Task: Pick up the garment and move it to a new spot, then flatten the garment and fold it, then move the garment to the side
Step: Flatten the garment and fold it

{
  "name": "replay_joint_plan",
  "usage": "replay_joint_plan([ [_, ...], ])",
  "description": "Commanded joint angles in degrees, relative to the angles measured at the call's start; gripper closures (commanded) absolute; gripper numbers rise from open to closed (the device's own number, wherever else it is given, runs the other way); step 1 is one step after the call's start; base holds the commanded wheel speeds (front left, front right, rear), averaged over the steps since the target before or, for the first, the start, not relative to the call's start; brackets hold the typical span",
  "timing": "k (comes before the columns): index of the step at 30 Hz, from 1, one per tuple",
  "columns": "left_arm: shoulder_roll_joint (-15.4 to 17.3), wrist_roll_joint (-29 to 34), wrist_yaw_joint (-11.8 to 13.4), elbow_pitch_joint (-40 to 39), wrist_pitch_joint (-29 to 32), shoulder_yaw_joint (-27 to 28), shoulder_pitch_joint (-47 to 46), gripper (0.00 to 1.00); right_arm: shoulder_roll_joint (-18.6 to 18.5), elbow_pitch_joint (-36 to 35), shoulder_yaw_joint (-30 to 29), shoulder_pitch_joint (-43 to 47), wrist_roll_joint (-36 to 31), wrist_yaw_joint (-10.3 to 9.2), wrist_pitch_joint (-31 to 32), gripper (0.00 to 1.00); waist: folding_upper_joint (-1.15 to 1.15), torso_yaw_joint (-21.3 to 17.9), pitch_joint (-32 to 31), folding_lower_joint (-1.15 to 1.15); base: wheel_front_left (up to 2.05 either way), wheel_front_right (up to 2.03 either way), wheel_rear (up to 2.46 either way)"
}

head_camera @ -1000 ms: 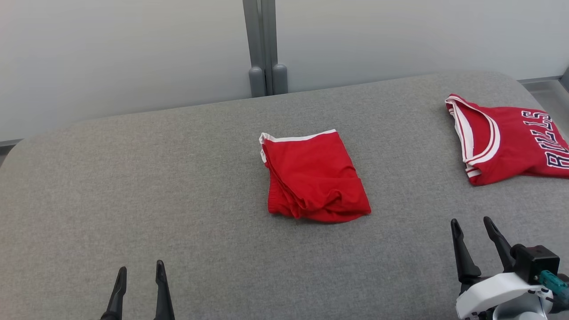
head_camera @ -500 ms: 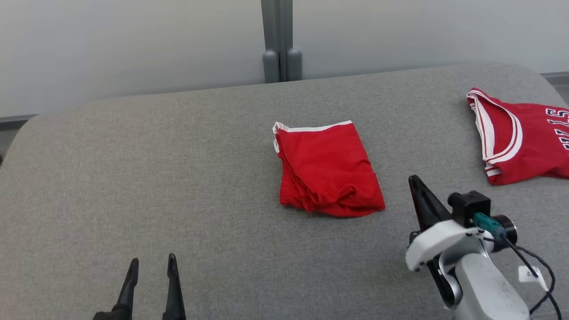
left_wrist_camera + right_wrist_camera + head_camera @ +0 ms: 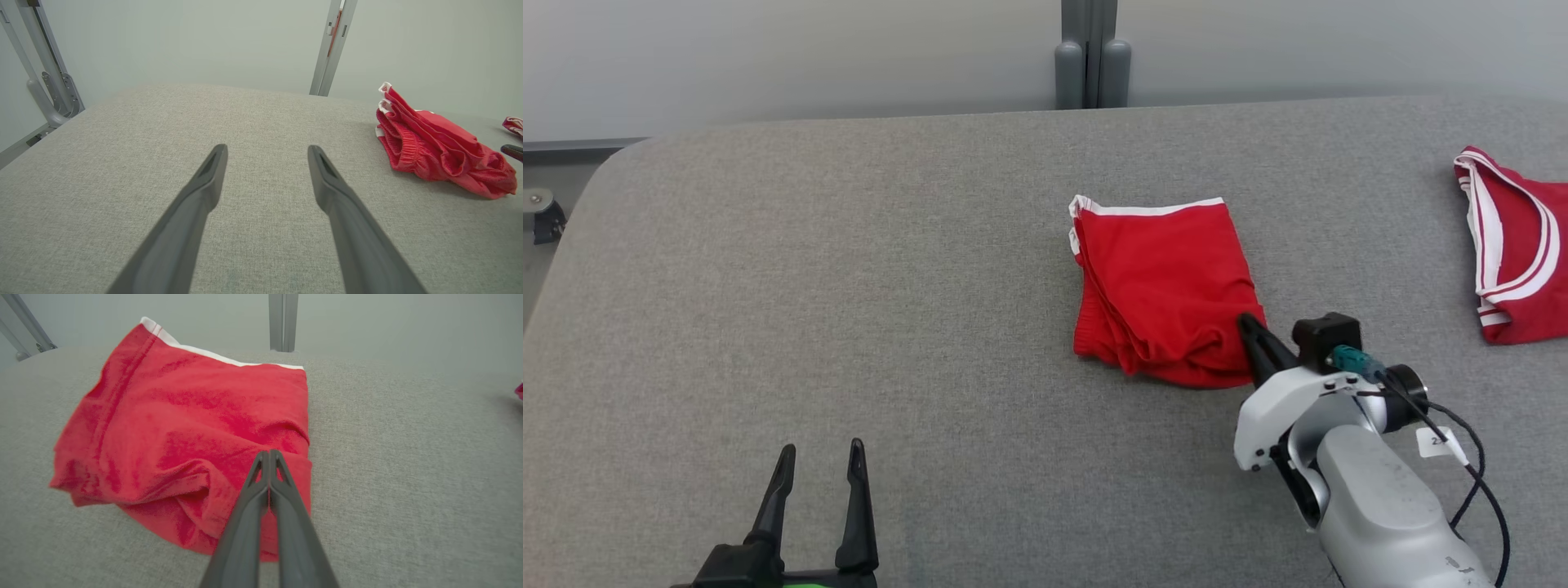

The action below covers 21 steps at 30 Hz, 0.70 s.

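The folded red garment [image 3: 1164,286] lies mid-way across the counter [image 3: 849,286]: soft, light cloth in loose layers, likely to sag and slide apart if pinched by one ply. The right pincer [image 3: 269,453], fingers pressed together and empty, hangs over its near right corner; the left pincer [image 3: 267,151] stands wide, well apart. Best grip: all layers at that bunched corner

Grey fabric surface [image 3: 849,286]; pale wall panels [image 3: 768,57] behind; grey metal post [image 3: 1092,49] at panel seam.

Soft cloth garment [image 3: 1168,278] on matt, woven tabletop [image 3: 849,286].
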Motion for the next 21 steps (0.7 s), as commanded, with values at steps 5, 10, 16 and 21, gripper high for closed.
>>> replay_joint_plan([
  [5, 0.1, 0.0, 0.1, 0.1, -0.1, 0.4, -0.9, 0.0, 0.0, -0.9, 6.9, 1.4, 4.4, -0.06, -0.1, 1.0, 0.0, 0.7, 0.7, 0.0, 0.0, 0.0, 0.0],
  [10, 0.1, -0.3, 0.2, 0.2, -0.1, 0.5, -0.7, 0.0, 0.0, -2.6, 12.9, 2.7, 7.9, -0.06, -0.1, 1.0, 0.0, 0.6, 0.6, 0.0, 0.0, 0.0, 0.0],
  [16, 0.1, -0.6, 0.5, 0.0, -0.1, 0.2, -0.9, 0.0, 0.0, -4.3, 18.3, 3.4, 11.1, -0.06, -0.1, 1.0, 0.0, 0.7, 0.7, 0.0, 0.0, 0.0, 0.0],
  [21, 0.1, -0.5, 0.6, -0.1, -0.1, 0.2, -1.2, 0.0, 0.0, -6.1, 18.5, 2.1, 12.5, -0.06, -0.1, 1.0, 0.0, 0.9, 0.9, 0.0, 0.0, 0.0, 0.0],
])
